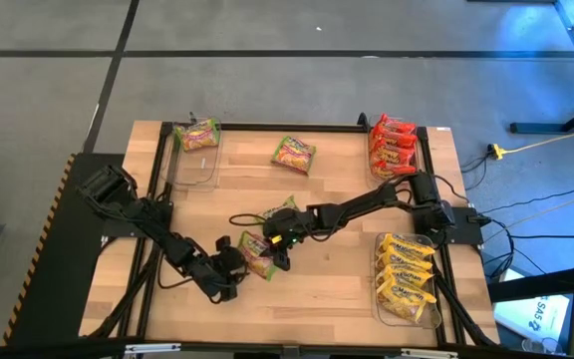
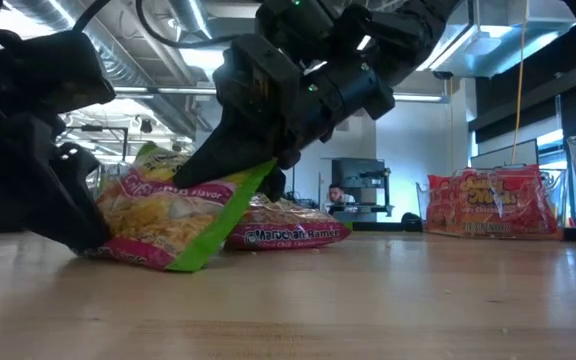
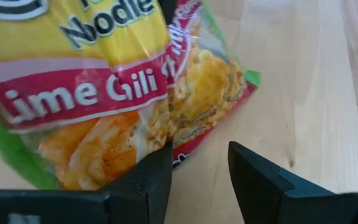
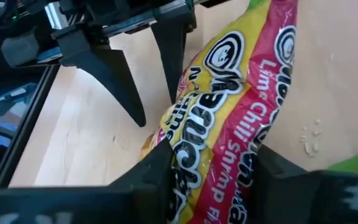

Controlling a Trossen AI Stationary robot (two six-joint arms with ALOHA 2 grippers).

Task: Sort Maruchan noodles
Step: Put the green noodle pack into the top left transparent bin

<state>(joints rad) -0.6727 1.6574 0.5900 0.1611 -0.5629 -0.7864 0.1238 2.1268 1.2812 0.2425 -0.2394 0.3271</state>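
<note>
Clear plastic bins frame our table: the far-left bin (image 1: 196, 150) holds one green-pink crinkly packet (image 1: 198, 134), the far-right bin (image 1: 398, 148) red-orange packets (image 1: 393, 146), the near-right bin (image 1: 407, 281) yellow packets (image 1: 406, 277). Our left gripper (image 1: 233, 267) stands part-open beside the central green-pink noodle packet (image 1: 256, 253), holding nothing. Our right gripper (image 1: 278, 245) pinches that packet. The low view shows it tilted up, another packet (image 2: 286, 232) behind it. One loose packet (image 1: 294, 154) lies far off.

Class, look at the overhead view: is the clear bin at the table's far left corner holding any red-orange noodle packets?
No. That bin holds a single green-pink packet.
</note>
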